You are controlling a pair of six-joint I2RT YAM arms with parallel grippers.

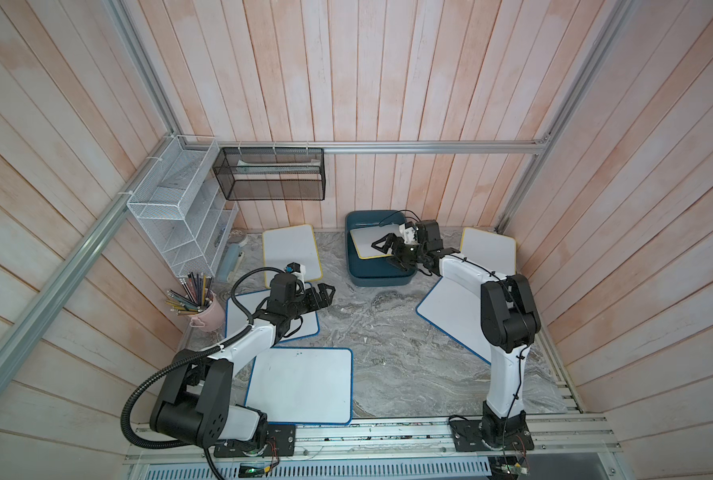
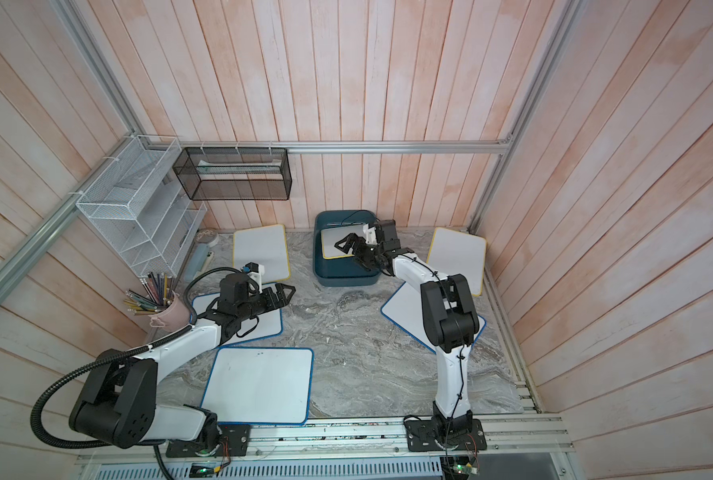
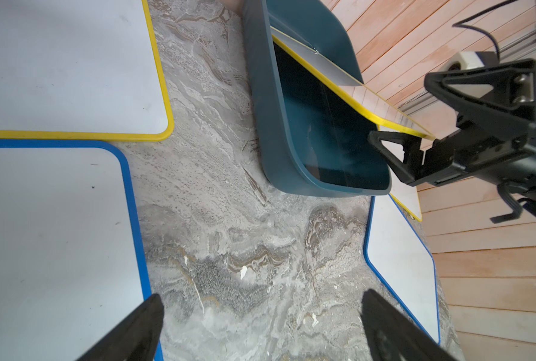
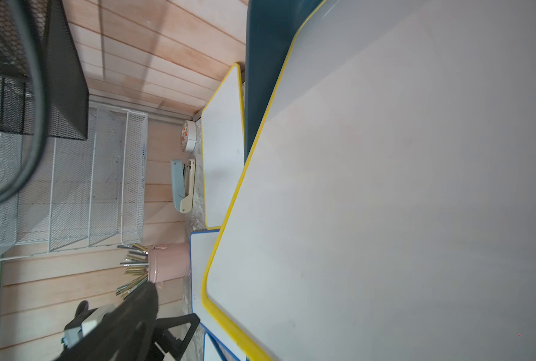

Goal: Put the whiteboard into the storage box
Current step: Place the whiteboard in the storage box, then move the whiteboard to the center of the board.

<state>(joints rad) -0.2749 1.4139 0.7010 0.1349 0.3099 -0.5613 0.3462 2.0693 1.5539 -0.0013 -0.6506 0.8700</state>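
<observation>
The teal storage box (image 1: 377, 279) (image 2: 344, 279) stands at the back of the table. A yellow-edged whiteboard (image 1: 365, 241) (image 3: 316, 59) (image 4: 385, 187) lies tilted in it, one end down inside and the other raised over the box's right rim. My right gripper (image 1: 382, 254) (image 2: 345, 253) is open around that raised end, with one finger above the board and the other under it, where the board's edge seems to rest. In the right wrist view only one finger (image 4: 141, 309) shows. My left gripper (image 1: 325, 297) (image 3: 262, 312) hangs open over bare table left of the box, holding nothing.
Other whiteboards lie around: yellow-edged (image 1: 290, 253), blue-edged (image 1: 301, 384) at the front, blue-edged (image 1: 454, 320) under the right arm, and one (image 1: 490, 253) leaning on the right wall. A white wire rack (image 1: 180, 208), black mesh basket (image 1: 269, 174), pencil cup (image 1: 207, 309) and stapler (image 1: 230, 262) stand at the left.
</observation>
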